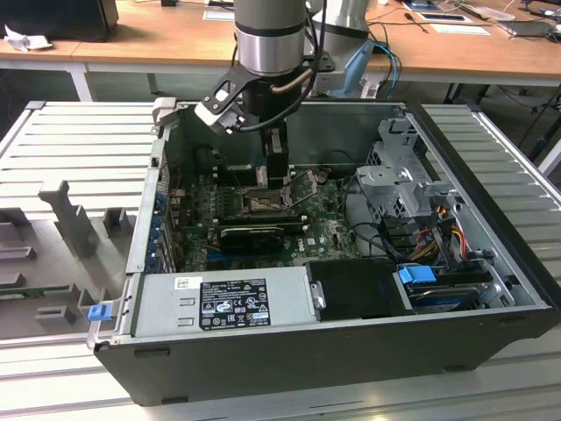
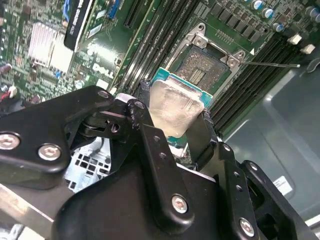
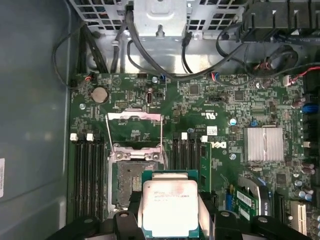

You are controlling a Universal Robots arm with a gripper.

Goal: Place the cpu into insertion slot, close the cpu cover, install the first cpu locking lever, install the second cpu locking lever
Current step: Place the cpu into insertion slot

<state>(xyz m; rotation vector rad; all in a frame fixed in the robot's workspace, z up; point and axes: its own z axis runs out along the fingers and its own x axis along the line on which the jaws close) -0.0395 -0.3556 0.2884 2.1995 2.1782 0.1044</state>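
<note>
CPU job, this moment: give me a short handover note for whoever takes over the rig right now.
Gripper: fingers shut on the cpu, held over the motherboard close to the insertion slot, not seated in it.
Cpu cover: flipped open, slot bare.
One locking lever sticks out unlatched.
Done: cpu is in the grip at the socket.
Left: seating the cpu, closing the cover, both levers.
</note>
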